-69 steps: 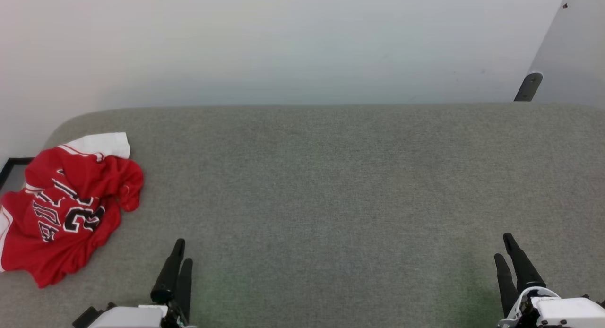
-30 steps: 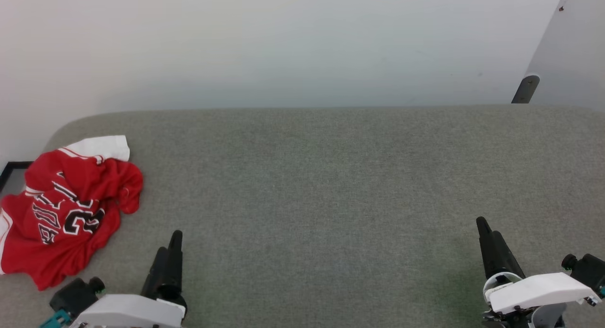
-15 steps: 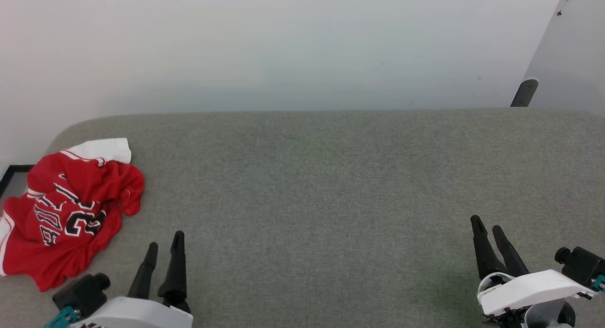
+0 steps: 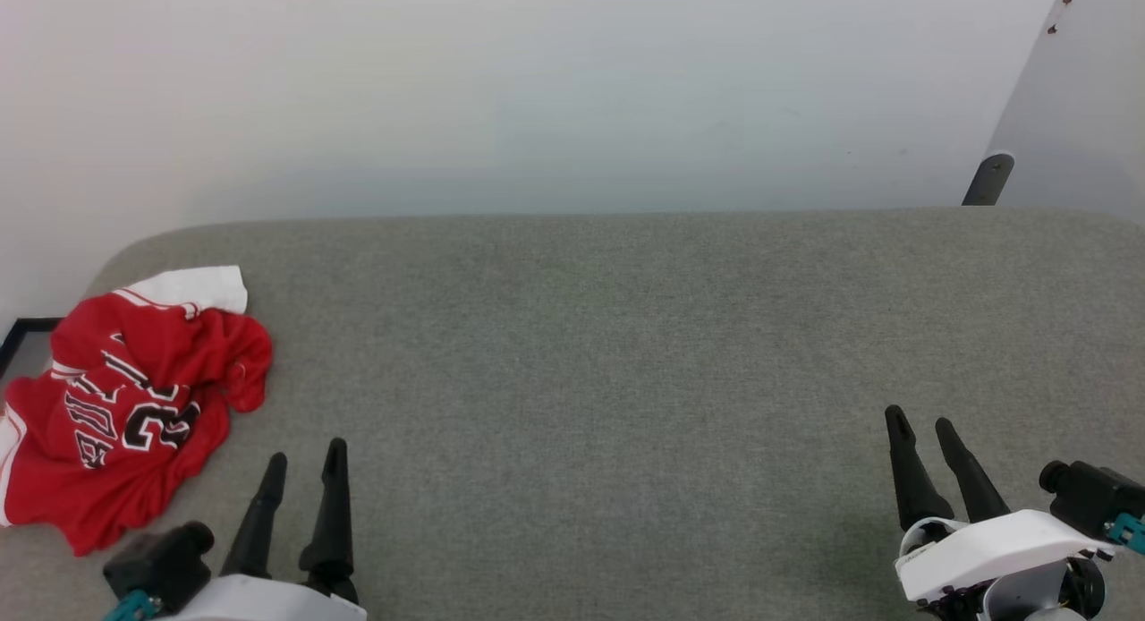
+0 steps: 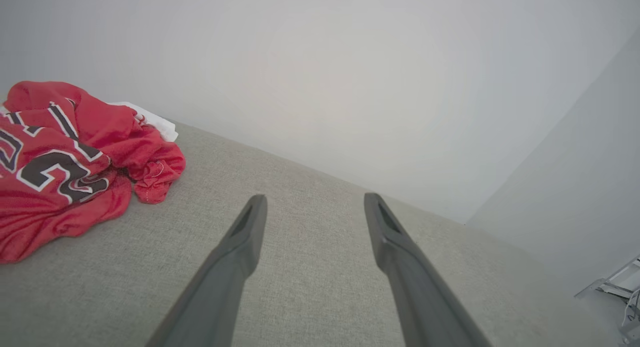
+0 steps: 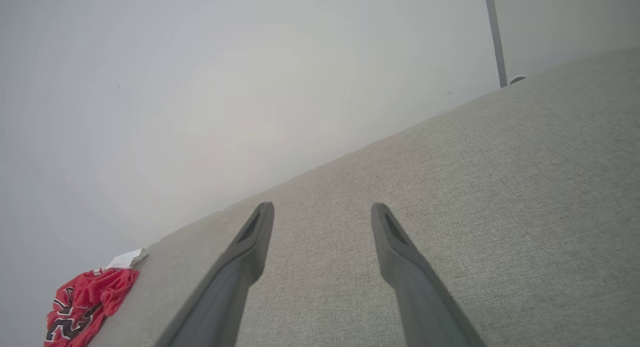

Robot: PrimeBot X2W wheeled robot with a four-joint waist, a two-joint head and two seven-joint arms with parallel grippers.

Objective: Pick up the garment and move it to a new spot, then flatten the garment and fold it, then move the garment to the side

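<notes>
Open grey surface [image 4: 626, 379] right of garment [image 4: 116, 478]

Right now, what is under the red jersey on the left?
The red jersey lies crumpled on the grey upholstered surface, its white sleeve poking out at the far edge. Whatever lies beneath the heap is covered.

— What covers the tabletop [image 4: 608, 353]?
— Grey woven cloth, matt, with a coarse, slightly rough weave.
— And the jersey [image 4: 134, 370]?
— Thin, soft red cloth. The left wrist view shows a fine mesh texture in it. Its sleeve [image 4: 192, 285] is white cloth, and its lettering [image 4: 89, 420] looks flat and smooth, black edged in white.
— The pincers?
— The fingers of the left pincer [image 4: 306, 453] and the right pincer [image 4: 919, 419] look like smooth, dark, matt plastic or rubber; I cannot tell which. The wrist shell [image 4: 984, 549] behind the right one is white plastic with a slight sheen.
— The wall [image 4: 537, 93]?
— Smooth, matt and pale.
</notes>
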